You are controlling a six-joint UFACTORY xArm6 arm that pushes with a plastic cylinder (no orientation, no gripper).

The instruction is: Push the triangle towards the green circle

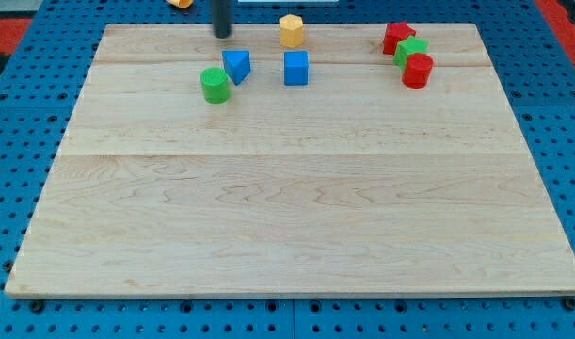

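Observation:
The blue triangle (236, 66) lies on the wooden board (296, 217) near the view's top, left of centre. The green circle (215, 85) sits just below and left of it, nearly touching. My tip (221, 35) is above the triangle, slightly to its left, a short gap away and not touching any block.
A blue cube (295, 68) lies right of the triangle. A yellow hexagon (291, 30) is above the cube. At the top right, a red block (397, 38), a green block (410, 50) and a red cylinder (418, 71) cluster together. An orange block (181, 3) shows at the top edge.

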